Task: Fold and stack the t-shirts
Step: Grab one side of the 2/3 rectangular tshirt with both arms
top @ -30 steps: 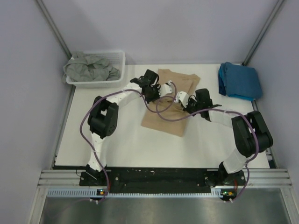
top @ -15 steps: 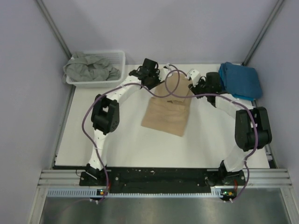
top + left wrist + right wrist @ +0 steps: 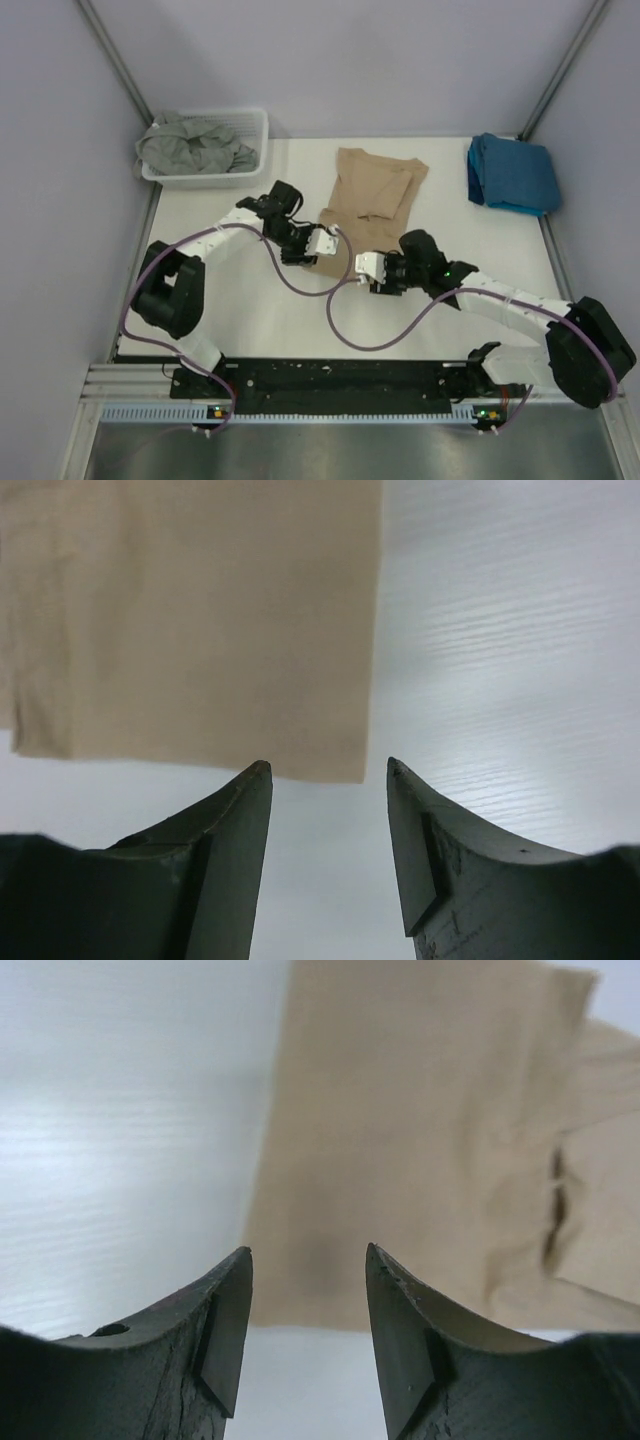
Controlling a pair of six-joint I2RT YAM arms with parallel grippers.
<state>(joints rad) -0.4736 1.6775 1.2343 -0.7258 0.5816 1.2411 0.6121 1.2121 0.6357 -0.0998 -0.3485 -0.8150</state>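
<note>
Tan shirt (image 3: 372,185) ran lengthwise toward upper centre; its near hem lay just ahead of the left gripper (image 3: 328,772) and right gripper (image 3: 308,1255), both parted, empty.

You have soft, even light from overhead in the top view. The white table (image 3: 250,310) reads bright, with only faint, blurred shadows on it and no hard glare, though fine detail is low. In your wrist views the left gripper (image 3: 328,768) and right gripper (image 3: 308,1252) show dark and underlit, their edges slightly fuzzy. The tan t-shirt (image 3: 420,1130) is mildly out of focus, dimmer toward its near edge — the table left of it is almost washed out.
</note>
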